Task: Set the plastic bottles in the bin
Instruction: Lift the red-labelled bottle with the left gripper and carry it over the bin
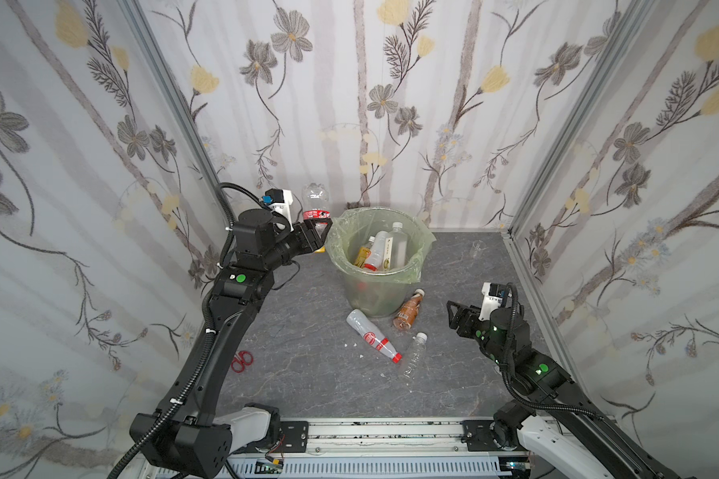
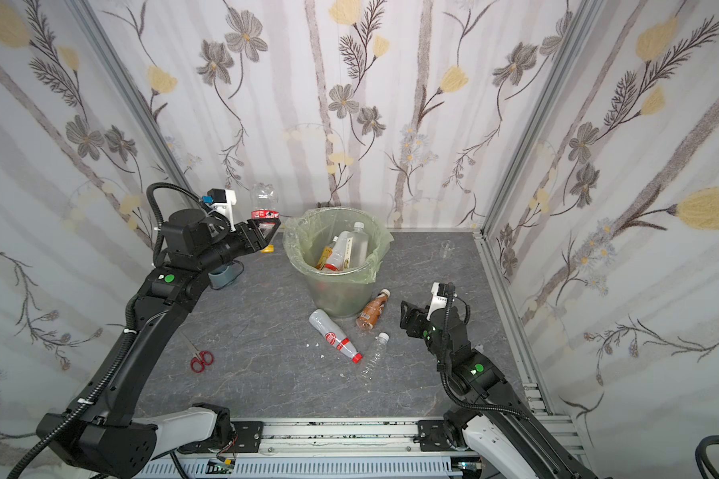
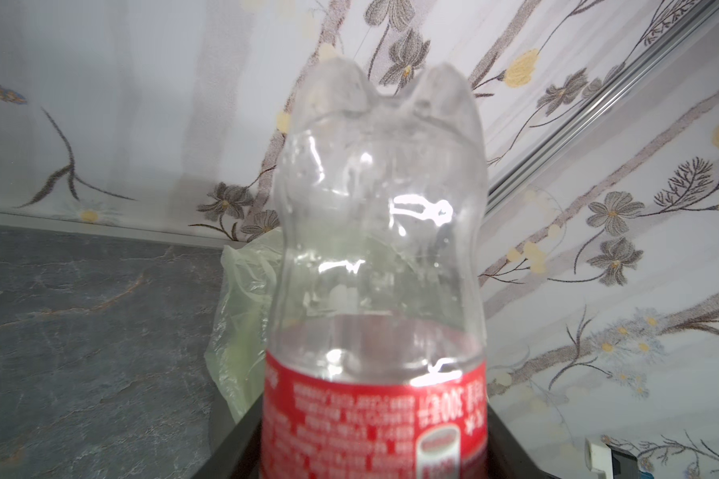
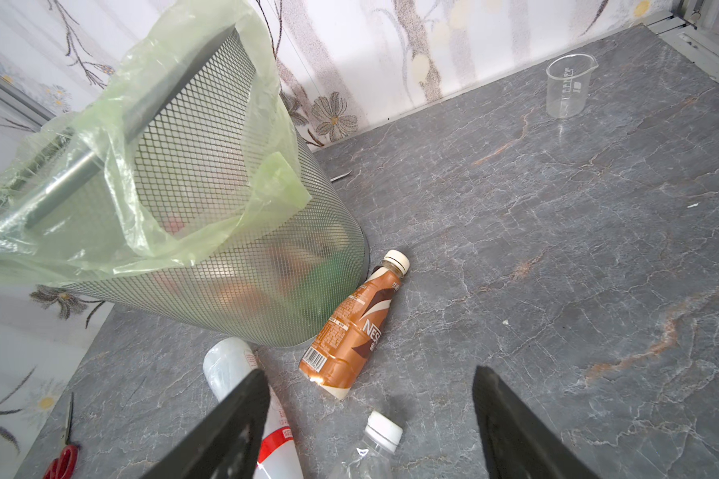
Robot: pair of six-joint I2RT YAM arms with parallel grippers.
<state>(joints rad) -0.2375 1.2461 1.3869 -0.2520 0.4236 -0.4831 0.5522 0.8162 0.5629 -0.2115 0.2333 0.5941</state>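
Plastic bottles (image 1: 380,249), several of them, are lying inside the bin (image 1: 370,300) at mid-table. In both top views I am seeing the left gripper (image 1: 318,224) clamping an upturned red-label bottle (image 1: 315,201), raised just left of the bin's rim. Three more are lying on the table on the bin's near side: a coffee bottle (image 1: 409,311) just beside its base, a red-capped bottle (image 1: 372,336) and a white-capped bottle (image 1: 416,356). The right gripper (image 1: 452,317) is hovering to their right.

Left wrist view: the jaws are pressing on the label of the red-label bottle, its base pointing away from the camera. The green bag (image 3: 237,298) is showing behind it.

Right wrist view: the fingers (image 4: 233,423) are standing wide apart, holding nothing. I am finding the coffee bottle ahead of them, beside the bin.
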